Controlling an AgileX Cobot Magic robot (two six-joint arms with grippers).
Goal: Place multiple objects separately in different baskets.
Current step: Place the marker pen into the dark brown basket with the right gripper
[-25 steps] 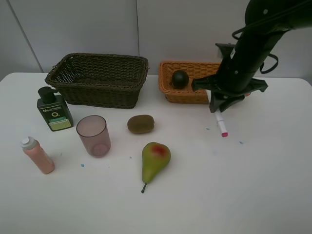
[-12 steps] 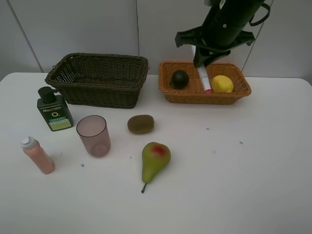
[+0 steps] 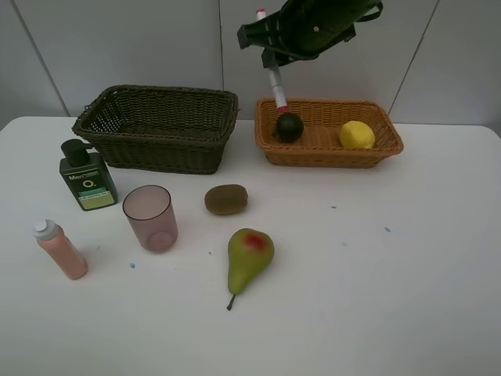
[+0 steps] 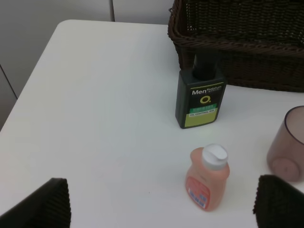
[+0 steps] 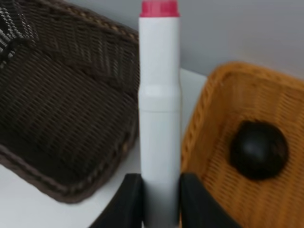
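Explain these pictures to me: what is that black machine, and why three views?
It is a two-armed robot sorting things into baskets. One picture comes from a camera mounted high over the white table; the other two come from a camera on each arm's wrist. The black shape is the right arm, its jaws shut on a white-pink marker, held in the air near the gap between the dark brown basket and the orange basket. The orange one holds a dark green fruit and a lemon. On the table lie a kiwi and a pear; a cup, a green bottle and a pink bottle stand there. The left arm's jaws are wide open, black fingertips apart, holding nothing.
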